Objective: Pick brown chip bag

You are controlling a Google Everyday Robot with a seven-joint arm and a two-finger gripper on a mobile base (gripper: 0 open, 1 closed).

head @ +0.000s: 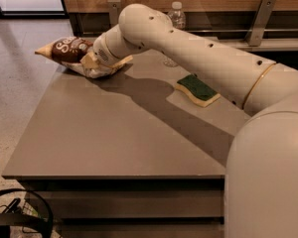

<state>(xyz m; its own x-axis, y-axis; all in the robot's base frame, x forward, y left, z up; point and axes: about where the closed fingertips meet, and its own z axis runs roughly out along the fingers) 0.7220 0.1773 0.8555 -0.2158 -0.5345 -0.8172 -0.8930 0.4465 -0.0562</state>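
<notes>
The brown chip bag [69, 51] is lying at the far left corner of the worktop [114, 133]. Its dark brown centre with white lettering is facing up, and its pointed tan end is sticking out leftward past the worktop's edge. The bag's crumpled, lighter right half is sitting under the end of the arm. The tool [91, 61] is pressing into that right half of the bag, directly against the crinkled foil. The wrist behind it is hiding most of it, so I cannot tell how far open it is or whether it is gripping the bag. The white arm [188, 48] is reaching across the back of the worktop from the right and casting a long shadow on the grey surface.

A green-and-yellow sponge [197, 89] is resting flat on the right side of the worktop, well apart from the bag and just in front of the arm. A clear water bottle [176, 15] is standing upright behind the arm near the back edge. The robot's rounded white body [268, 182] is filling the lower right. A black-rimmed wire basket is standing on the floor at the lower left.
</notes>
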